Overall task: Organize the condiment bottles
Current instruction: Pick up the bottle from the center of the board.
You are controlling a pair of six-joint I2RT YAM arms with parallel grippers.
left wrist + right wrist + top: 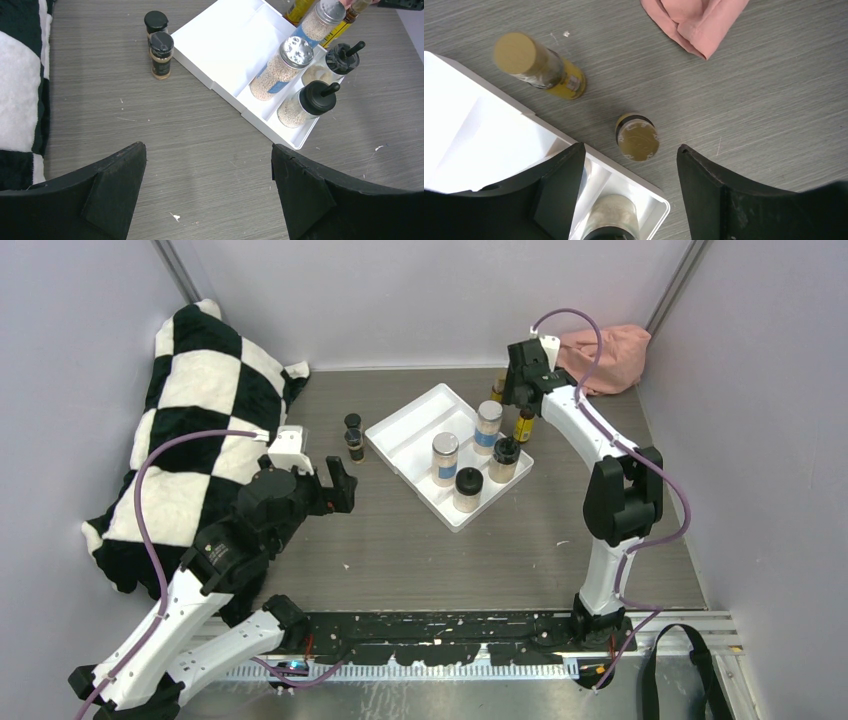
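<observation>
Tools gape empty, left tool (207, 151) and right tool (630, 149), whose camera alone shows amber bottle (637, 140) end-on.

Four jars (445, 455) in tray (410, 435); two bottles (353, 440) left, apparently two right.

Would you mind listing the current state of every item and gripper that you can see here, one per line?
White tray: flat on table, holding four jars.
Silver-lidded jars: upright in tray.
Black-capped tan jars: upright in tray.
Slim amber bottles: upright on table, outside tray.
Tiny dark bottles: upright on table, outside tray.
Left gripper: open, holding nothing.
Right gripper: open, above one amber bottle.
</observation>
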